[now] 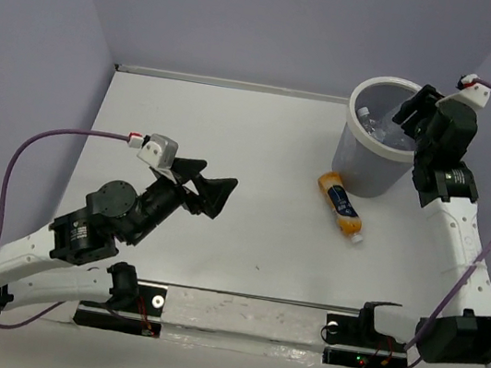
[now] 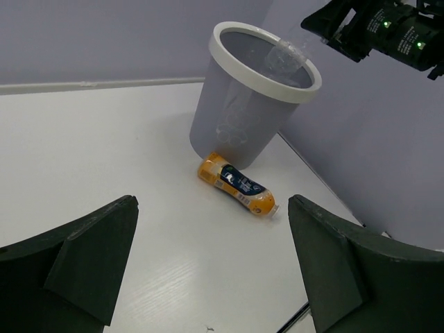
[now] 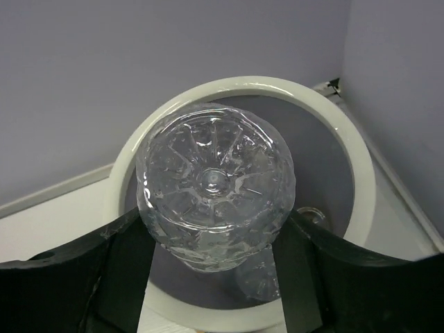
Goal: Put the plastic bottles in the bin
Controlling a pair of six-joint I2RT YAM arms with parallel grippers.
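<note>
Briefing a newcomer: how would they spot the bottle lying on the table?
Find the round grey bin at the far right. The bottle lies on its side beside the bin's base. It alone is orange with a blue label.

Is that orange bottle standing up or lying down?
Lying down: the orange bottle rests on its side on the table, beside the bin.

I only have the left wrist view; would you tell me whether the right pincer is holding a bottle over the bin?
Observer: No, the right pincer has just let go of a clear bottle, base towards its camera.
Operator: Is it over the opening?
Observer: Yes, the bin rim rings it from that camera.
Operator: Anything inside already?
Observer: A second bottle, also clear, lies below it.
</note>
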